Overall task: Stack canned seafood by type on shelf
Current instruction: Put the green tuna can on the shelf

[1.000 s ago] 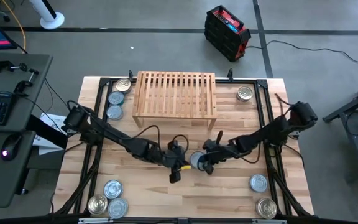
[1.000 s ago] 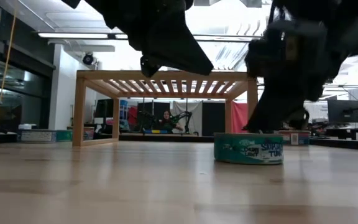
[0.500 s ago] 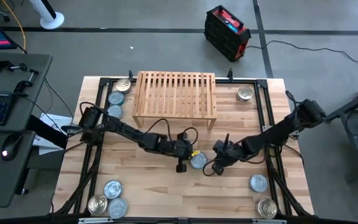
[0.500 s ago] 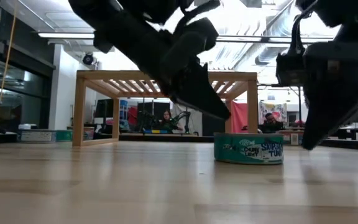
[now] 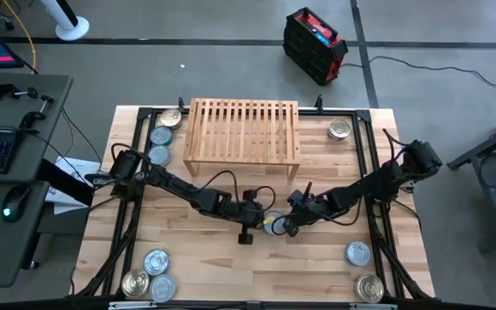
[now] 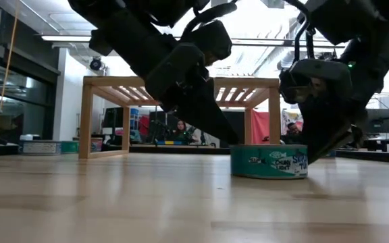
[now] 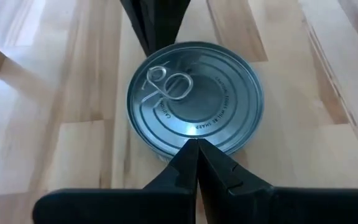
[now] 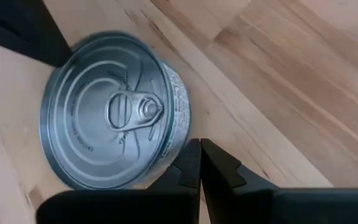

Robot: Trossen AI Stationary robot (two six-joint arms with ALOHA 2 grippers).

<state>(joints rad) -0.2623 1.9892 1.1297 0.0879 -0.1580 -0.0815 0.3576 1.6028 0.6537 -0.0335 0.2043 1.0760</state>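
One flat round tin [image 5: 274, 225] with a bluish-silver lid, a pull ring and a teal label stands on its base on the tabletop, in front of the light-wood slatted shelf [image 5: 244, 131]. My left gripper [image 5: 261, 221] is shut and low at the tin's left side. My right gripper [image 5: 288, 224] is shut and low at its right side. In the low view, the tin [image 6: 269, 162] sits between the left gripper [image 6: 229, 140] and the right gripper [image 6: 313, 152]. Nothing lies on the shelf's top. My left gripper [image 7: 197, 146] sets its shut fingertips against the tin's top rim, slanting down from the table's left. The tin stays flat on the table. My right gripper [image 8: 199, 146] has its shut fingertips beside the tin's side wall [image 8: 174, 146], slanting down from the right, and seems to touch it.
Other tins stand in groups on the table: three at the far left [image 5: 160, 135], one at the far right [image 5: 340, 129], three at the near left [image 5: 156, 261] and two at the near right [image 5: 358, 253]. Bare wood lies around the middle tin.
My left gripper dropped to the tin's left rim. My right gripper pulled away from the tin toward the right and lifted, then came back down to its right wall. The tin turned slightly on the spot.
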